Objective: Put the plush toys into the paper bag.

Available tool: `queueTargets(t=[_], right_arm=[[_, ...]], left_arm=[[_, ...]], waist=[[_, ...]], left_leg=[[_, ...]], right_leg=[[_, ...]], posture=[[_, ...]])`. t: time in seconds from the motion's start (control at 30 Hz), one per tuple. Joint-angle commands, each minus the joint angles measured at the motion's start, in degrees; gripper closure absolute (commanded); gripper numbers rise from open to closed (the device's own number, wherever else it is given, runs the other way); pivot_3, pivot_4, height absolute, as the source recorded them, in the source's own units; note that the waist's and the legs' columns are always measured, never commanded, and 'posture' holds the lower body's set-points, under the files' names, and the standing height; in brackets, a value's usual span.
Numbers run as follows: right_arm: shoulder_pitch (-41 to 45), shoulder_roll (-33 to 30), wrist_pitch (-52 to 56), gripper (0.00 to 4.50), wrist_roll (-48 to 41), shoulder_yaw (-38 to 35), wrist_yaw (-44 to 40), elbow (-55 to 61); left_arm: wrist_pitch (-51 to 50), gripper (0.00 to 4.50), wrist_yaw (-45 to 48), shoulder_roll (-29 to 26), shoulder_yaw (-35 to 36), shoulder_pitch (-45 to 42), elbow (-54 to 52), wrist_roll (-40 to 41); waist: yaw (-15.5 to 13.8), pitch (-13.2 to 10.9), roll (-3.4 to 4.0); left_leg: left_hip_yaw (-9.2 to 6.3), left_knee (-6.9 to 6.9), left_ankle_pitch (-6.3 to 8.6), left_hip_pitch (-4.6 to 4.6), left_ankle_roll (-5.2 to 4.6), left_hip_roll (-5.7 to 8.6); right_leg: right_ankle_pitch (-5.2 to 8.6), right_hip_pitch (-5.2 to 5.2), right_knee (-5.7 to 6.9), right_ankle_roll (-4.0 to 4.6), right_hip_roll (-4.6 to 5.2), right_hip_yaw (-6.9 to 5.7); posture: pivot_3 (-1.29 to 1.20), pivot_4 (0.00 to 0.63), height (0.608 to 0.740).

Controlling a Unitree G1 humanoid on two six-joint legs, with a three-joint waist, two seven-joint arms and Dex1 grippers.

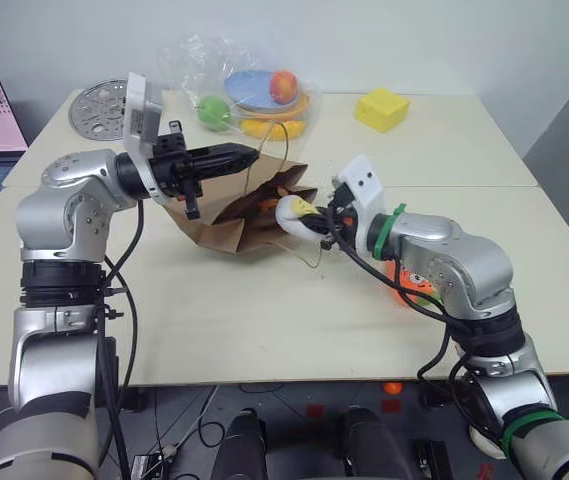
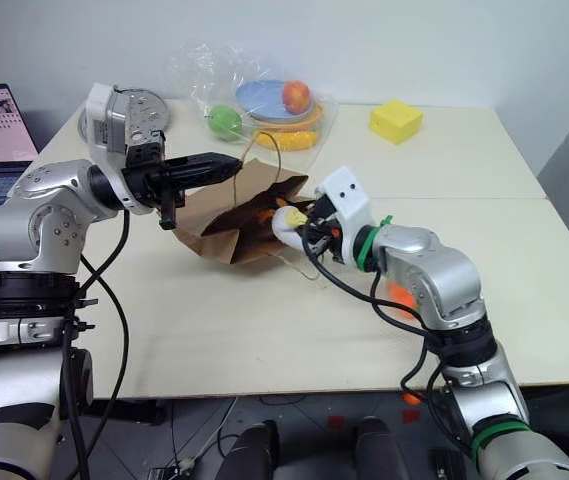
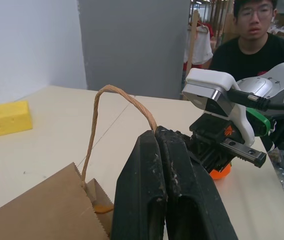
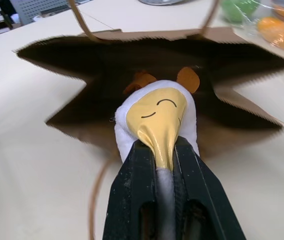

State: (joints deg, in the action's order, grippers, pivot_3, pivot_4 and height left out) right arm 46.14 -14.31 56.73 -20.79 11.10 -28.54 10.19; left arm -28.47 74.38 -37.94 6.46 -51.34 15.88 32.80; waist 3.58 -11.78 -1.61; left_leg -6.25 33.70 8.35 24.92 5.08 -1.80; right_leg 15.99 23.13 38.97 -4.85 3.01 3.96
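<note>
The plain brown kraft paper bag (image 1: 249, 215) lies on its side at mid tabletop (image 1: 264, 310), mouth facing right. The left gripper (image 1: 239, 157) has its fingers pinched tight on a twisted paper loop handle (image 3: 113, 107), lifting the mouth open. The right gripper (image 4: 165, 165) clamps its fingers on the white egg-like plush toy with a yellow centre (image 4: 157, 120), right at the bag's opening. It squashes visibly: soft, light, safe to pinch anywhere. The orange carrot-like plush toy (image 1: 416, 283) lies near the right forearm.
</note>
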Motion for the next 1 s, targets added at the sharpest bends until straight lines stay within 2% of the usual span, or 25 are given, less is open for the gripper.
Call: queueTargets(t=[0.03,0.17,0.33,0.47,0.53,0.57,0.67,0.9,1.0], right_arm=[[3.4,2.2,-2.7,4.49,1.9,1.2,1.0,-3.6],[6.8,5.4,-7.5,4.49,4.6,2.6,0.8,-12.1],[10.9,12.3,-14.9,4.49,7.3,2.0,2.7,-26.1],[10.6,14.9,-18.5,4.49,8.9,1.8,3.2,-30.4],[9.6,15.9,-20.4,3.79,9.2,1.1,3.5,-30.7],[9.0,16.1,-20.8,3.6,9.0,0.8,3.4,-30.2],[7.7,15.9,-20.5,2.42,8.6,0.4,3.0,-27.4],[5.4,13.6,-18.2,0.03,7.5,-1.4,3.2,-19.3],[3.5,11.3,-14.3,0.03,5.7,-4.7,4.3,-11.9]], left_arm=[[0.2,4.5,-0.1,0.5,0.0,-1.0,-2.2,0.6],[-0.9,4.5,-0.3,1.3,-0.1,-0.7,-3.6,1.4],[-2.8,4.5,-1.5,2.2,0.7,-0.6,-5.5,3.1],[-3.3,4.5,-1.5,1.7,0.6,-0.3,-6.2,3.2],[-3.4,4.5,-1.4,1.4,0.7,-0.2,-6.2,3.2],[-3.5,4.5,-1.3,1.3,0.8,-0.1,-6.1,3.2],[-3.4,4.5,-1.0,0.9,0.8,-0.2,-5.7,3.2],[-2.9,4.5,-0.3,0.9,0.3,-0.2,-5.2,2.8],[-2.6,4.5,0.0,1.1,0.2,-0.3,-4.8,2.6]], waist=[[0.0,0.0,0.0],[0.0,0.0,0.0],[0.2,0.0,0.0],[0.3,0.0,0.0],[0.2,0.0,0.0],[0.2,0.0,0.0],[0.2,0.0,0.0],[0.3,0.0,0.0],[0.2,0.0,0.0]], left_leg=[[0.0,0.0,0.0,0.0,0.0,0.0],[0.0,0.0,0.0,0.01,0.0,0.0],[-0.01,-0.02,0.0,0.01,0.0,0.0],[-0.02,-0.07,0.0,0.01,0.0,0.0],[-0.03,-0.07,0.0,0.02,0.0,0.0],[-0.03,-0.07,0.0,0.02,0.01,0.0],[-0.03,-0.07,0.0,0.01,0.01,0.0],[-0.03,-0.08,0.0,0.01,0.01,0.0],[-0.03,-0.08,0.0,0.01,0.01,0.0]], right_leg=[[0.0,0.0,0.01,0.0,0.0,0.0],[-0.02,0.01,0.0,0.03,0.0,-0.01],[-0.04,0.02,0.02,0.06,0.0,-0.01],[-0.04,0.03,0.02,0.06,0.0,-0.02],[-0.04,0.03,0.02,0.06,0.0,-0.03],[-0.04,0.03,0.01,0.06,0.0,-0.03],[-0.04,0.03,0.02,0.06,0.0,-0.03],[-0.04,0.04,0.02,0.05,0.0,-0.03],[-0.04,0.04,0.02,0.05,0.0,-0.03]], posture=[[0.0,0.15,0.74],[0.0,0.15,0.74],[0.0,0.15,0.74],[0.0,0.15,0.74],[0.0,0.15,0.74],[0.0,0.15,0.74],[0.0,0.15,0.74],[0.0,0.15,0.74],[0.0,0.15,0.74]])
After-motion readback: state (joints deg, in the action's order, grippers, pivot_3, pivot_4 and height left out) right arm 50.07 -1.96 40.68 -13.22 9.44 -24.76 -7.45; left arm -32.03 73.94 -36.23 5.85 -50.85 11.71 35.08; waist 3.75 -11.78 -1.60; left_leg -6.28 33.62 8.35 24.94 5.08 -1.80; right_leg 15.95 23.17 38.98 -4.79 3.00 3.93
